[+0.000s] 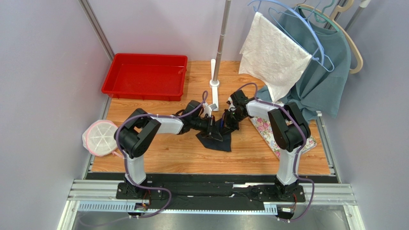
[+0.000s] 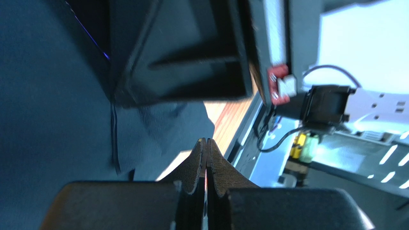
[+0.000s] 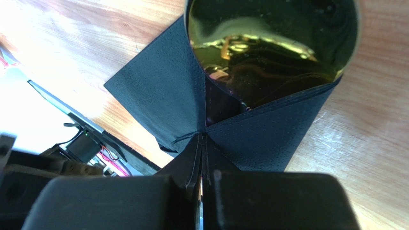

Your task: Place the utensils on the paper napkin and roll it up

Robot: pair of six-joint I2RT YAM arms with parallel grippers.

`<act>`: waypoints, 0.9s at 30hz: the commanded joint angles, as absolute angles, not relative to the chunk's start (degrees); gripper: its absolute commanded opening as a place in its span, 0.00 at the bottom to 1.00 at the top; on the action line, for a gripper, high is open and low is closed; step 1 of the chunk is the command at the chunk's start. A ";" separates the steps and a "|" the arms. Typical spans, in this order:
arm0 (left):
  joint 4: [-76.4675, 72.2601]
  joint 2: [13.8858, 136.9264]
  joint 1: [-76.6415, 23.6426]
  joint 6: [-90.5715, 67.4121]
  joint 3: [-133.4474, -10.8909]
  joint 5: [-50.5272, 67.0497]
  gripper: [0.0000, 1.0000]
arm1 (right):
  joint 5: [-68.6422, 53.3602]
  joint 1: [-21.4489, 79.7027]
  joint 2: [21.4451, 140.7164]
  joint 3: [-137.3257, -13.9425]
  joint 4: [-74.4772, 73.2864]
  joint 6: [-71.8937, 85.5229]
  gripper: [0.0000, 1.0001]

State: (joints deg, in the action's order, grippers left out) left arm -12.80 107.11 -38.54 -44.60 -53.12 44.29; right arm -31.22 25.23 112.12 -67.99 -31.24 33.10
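The black paper napkin (image 1: 217, 142) lies crumpled on the wooden table beneath both grippers. In the right wrist view the napkin (image 3: 158, 91) wraps around the shiny gold bowl of one of the utensils (image 3: 269, 48); its handle is hidden. Two folds of the sheet meet at my right gripper (image 3: 202, 138), which is shut on the napkin. My left gripper (image 2: 206, 142) is shut too, hovering over the napkin (image 2: 48, 120), and nothing shows between its tips. From above, the left gripper (image 1: 214, 129) and right gripper (image 1: 227, 122) almost touch.
A floral mat (image 1: 269, 130) lies under the right arm. A red tray (image 1: 145, 75) sits at the back left and a metal pole (image 1: 219, 48) stands behind the grippers. A white cloth (image 1: 273, 52) and a teal garment (image 1: 321, 72) hang at the back right. A white round object (image 1: 100, 136) rests at the left edge.
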 commanded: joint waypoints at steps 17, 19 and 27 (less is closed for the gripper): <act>-13.80 117.07 -37.88 -49.83 -55.64 35.16 0.00 | -29.53 25.14 111.71 -66.80 -29.97 31.03 0.00; -13.45 118.12 -37.62 -50.01 -55.37 35.16 0.00 | -29.53 25.05 110.75 -67.50 -29.88 30.94 0.02; -12.93 119.71 -37.35 -48.69 -54.75 35.68 0.00 | -29.53 24.79 106.79 -70.31 -32.25 29.80 0.15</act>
State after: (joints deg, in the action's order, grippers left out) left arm -17.67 116.11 -37.76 -51.83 -55.27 43.24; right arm -30.41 25.04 110.52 -67.99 -31.33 31.59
